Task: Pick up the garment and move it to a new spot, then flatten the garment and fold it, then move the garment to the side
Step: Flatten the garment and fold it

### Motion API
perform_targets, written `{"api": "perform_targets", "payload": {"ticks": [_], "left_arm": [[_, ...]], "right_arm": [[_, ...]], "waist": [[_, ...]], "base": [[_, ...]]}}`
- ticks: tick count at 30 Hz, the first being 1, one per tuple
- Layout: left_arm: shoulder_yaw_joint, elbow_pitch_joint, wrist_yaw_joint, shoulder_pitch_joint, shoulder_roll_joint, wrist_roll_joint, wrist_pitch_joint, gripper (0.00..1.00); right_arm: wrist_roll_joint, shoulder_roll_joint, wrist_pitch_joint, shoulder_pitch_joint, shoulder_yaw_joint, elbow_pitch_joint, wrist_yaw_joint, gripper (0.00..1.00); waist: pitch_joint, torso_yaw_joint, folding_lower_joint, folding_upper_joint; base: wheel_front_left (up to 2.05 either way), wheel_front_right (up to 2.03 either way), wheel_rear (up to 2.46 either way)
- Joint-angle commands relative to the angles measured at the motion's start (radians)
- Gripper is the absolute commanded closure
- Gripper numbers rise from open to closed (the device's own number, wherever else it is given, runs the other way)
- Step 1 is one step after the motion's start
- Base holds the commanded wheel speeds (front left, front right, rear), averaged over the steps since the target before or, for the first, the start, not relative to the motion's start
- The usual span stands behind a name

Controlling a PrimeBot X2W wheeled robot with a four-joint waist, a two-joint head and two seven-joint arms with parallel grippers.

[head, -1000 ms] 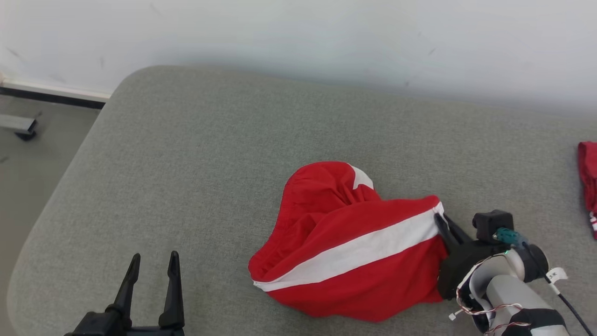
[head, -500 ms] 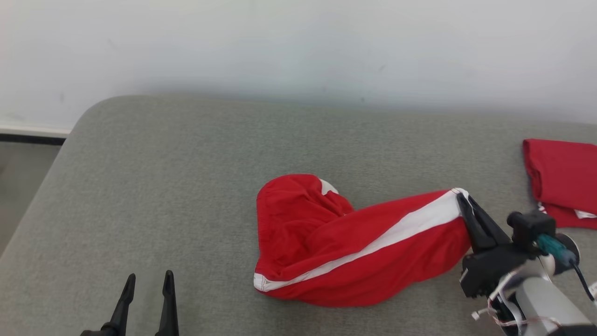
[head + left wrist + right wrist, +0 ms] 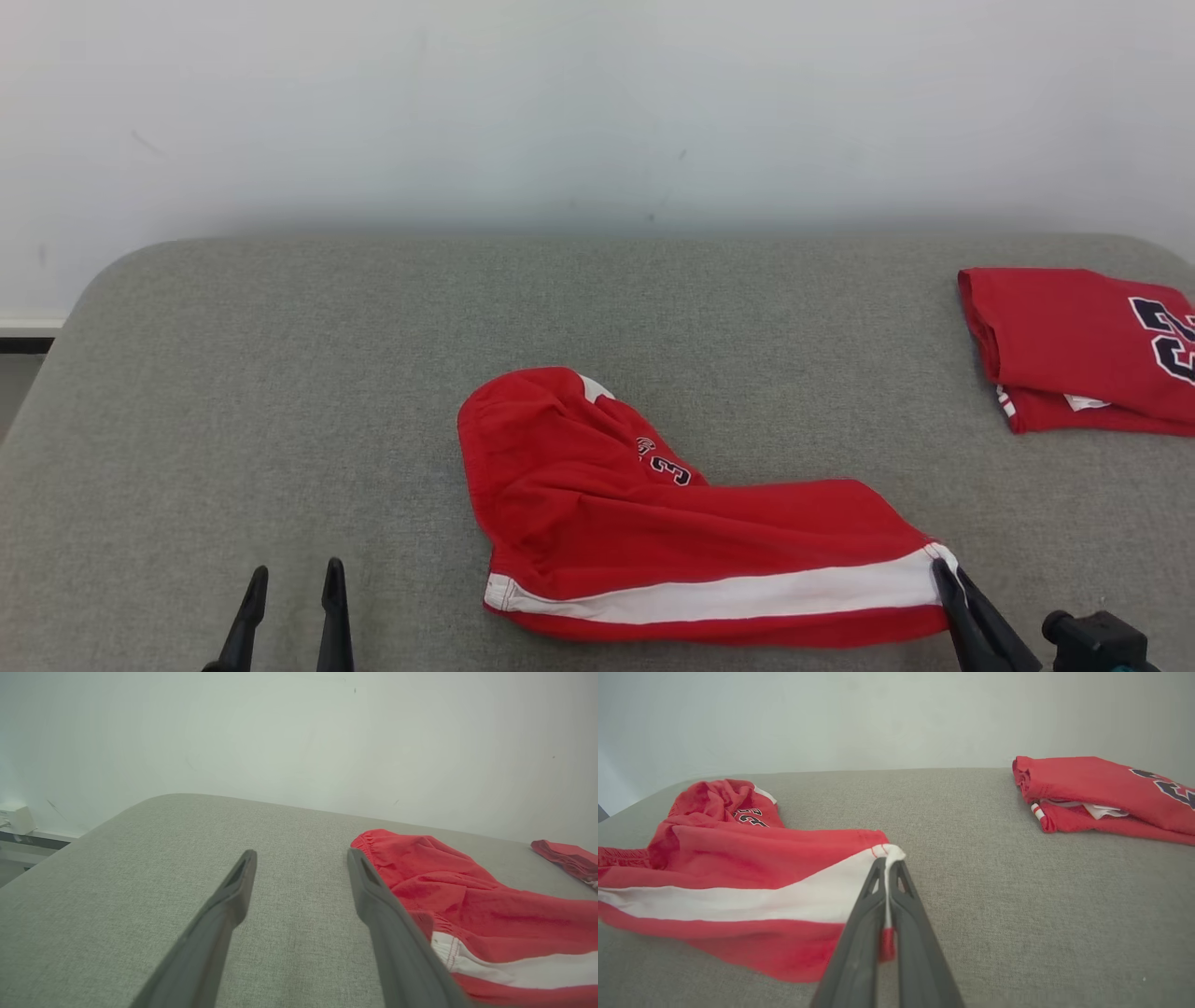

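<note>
Garment (image 3: 653,532) first, from the head view. The red shorts with the white stripe lie near the middle of the grey counter (image 3: 280,373). Over the last second they have been drawn out from a humped heap into a longer, lower shape. The stripe now runs almost level along the near edge, and a small printed number shows on top. The whole view has swung as well, so the folded red jersey (image 3: 1074,345) at the far right came in by the camera's turn, not by moving. The right gripper (image 3: 941,577), at the lower right, has its jaws pinched on the stripe's end corner. The left gripper (image 3: 295,571) sits at the lower left with its jaws apart and empty, well apart from the cloth.

From the left wrist view, the left gripper (image 3: 301,855) hangs over bare counter with its jaws wide. The elastic waist of the garment (image 3: 467,905) lies near the finger on that view's right.

From the right wrist view, the right gripper (image 3: 887,863) is clamped on the white hem corner. The garment (image 3: 761,868) trails away to that view's left, well apart from the folded red jersey (image 3: 1101,793).

We judge the move to a new spot is under way by dragging. The waist end looks bunched, so flattening is barely begun.
</note>
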Motion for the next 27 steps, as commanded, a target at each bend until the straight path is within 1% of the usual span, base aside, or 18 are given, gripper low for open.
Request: {"api": "perform_targets", "payload": {"ticks": [1, 2, 4, 7, 14, 20, 27], "left_arm": [[0.002, 0.002, 0.001, 0.014, -0.002, 0.005, -0.003, 0.00], [0.002, 0.003, 0.001, 0.015, -0.003, 0.005, -0.003, 0.00], [0.004, 0.004, 0.001, 0.015, -0.003, 0.007, -0.003, 0.00], [0.008, 0.003, 0.001, 0.018, -0.003, 0.010, -0.003, 0.00], [0.016, -0.010, 0.001, 0.020, -0.001, 0.020, -0.003, 0.00], [0.021, -0.023, 0.001, 0.028, 0.011, 0.028, -0.003, 0.00], [0.018, -0.036, 0.001, 0.042, 0.031, 0.034, -0.003, 0.00]], "right_arm": [[-0.010, 0.006, -0.001, 0.009, -0.010, -0.003, -0.003, 0.83], [-0.016, 0.013, -0.001, 0.021, -0.019, -0.001, -0.003, 0.00], [-0.030, 0.040, -0.003, 0.040, -0.049, -0.007, -0.003, 0.00], [-0.049, 0.060, -0.005, 0.052, -0.089, -0.033, -0.003, 0.00], [-0.099, 0.103, -0.007, 0.083, -0.162, -0.134, -0.003, 0.00], [-0.134, 0.136, -0.007, 0.114, -0.191, -0.219, -0.003, 0.00], [-0.162, 0.157, -0.008, 0.141, -0.198, -0.264, -0.003, 0.00]], "waist": [[-0.004, -0.007, 0.0001, 0.0000], [-0.005, -0.009, 0.0001, 0.0000], [-0.008, -0.016, 0.0001, 0.0000], [-0.012, -0.022, 0.0001, 0.0000], [-0.022, -0.030, 0.0001, 0.0000], [-0.032, -0.033, 0.0001, 0.0000], [-0.041, -0.037, 0.0001, 0.0000]], "base": [[0.00, 0.00, 0.00], [0.00, 0.00, 0.00], [0.00, 0.00, 0.00], [0.00, 0.00, 0.00], [0.00, 0.00, 0.00], [0.00, 0.00, 0.00], [0.00, 0.00, 0.00]]}}
